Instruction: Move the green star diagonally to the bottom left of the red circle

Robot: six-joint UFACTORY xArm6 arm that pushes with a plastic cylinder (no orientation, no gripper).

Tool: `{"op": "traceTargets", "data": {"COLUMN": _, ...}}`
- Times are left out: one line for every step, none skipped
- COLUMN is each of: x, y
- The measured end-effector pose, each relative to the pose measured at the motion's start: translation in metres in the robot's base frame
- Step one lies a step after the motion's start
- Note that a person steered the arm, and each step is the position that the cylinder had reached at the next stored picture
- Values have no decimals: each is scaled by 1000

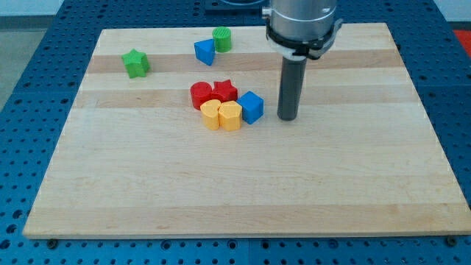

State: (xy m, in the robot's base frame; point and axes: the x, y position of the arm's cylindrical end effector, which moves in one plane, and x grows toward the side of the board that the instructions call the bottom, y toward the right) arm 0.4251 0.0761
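Pale wooden board (243,184) on blue pegboard (37,44); my tip (288,118), no jaws, stands right of blue cube (251,106).

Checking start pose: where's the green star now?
The green star sits alone at the board's upper left, left of the blue triangular block, up-left of the red circle.

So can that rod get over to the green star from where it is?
Probably yes. My tip sits right of the central cluster; the green star stands alone at upper left, reachable by skirting the blue cube.
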Motion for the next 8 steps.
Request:
{"op": "traceTargets", "data": {"x": -24, "y": 28}}
{"op": "traceTargets", "data": {"x": -67, "y": 28}}
{"op": "traceTargets", "data": {"x": -110, "y": -11}}
{"op": "traceTargets", "data": {"x": -115, "y": -79}}
{"op": "traceTargets", "data": {"x": -115, "y": -148}}
{"op": "traceTargets", "data": {"x": -113, "y": -196}}
{"op": "traceTargets", "data": {"x": -125, "y": -236}}
{"op": "traceTargets", "data": {"x": -156, "y": -264}}
